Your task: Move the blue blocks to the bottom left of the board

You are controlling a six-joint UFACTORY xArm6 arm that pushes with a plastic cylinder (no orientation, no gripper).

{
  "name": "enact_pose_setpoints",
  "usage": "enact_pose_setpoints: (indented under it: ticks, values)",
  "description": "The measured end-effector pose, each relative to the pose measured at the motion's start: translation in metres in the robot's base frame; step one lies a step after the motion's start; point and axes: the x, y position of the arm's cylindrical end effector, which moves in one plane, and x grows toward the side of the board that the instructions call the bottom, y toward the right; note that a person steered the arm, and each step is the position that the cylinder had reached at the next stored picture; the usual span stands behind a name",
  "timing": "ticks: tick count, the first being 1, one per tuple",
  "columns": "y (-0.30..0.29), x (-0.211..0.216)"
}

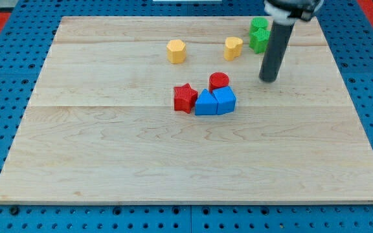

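While the two blue blocks (214, 101) sit touching mid-surface (109, 162), my tip (269, 79) waits up-right of them, touching nothing; this tool only pushes. Next, I think, it pushes them down-left, past the red star (184, 98).

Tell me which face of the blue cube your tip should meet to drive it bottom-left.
I would press its upper-right face. The blue cube touches the other blue block on its left, so both should slide together. My tip stands up-right of them already. The red cylinder crowds the top edge.
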Motion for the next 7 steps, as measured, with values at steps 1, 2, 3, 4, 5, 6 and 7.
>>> enact_pose_setpoints:
  ticks: [1, 2, 3, 4, 5, 6, 7]
  values:
    - [-0.061, 0.037]
    - [-0.104, 0.044]
    - [-0.154, 0.054]
    - [-0.216, 0.089]
    - [-0.276, 0.128]
    - [-0.316, 0.145]
    - [-0.3, 0.145]
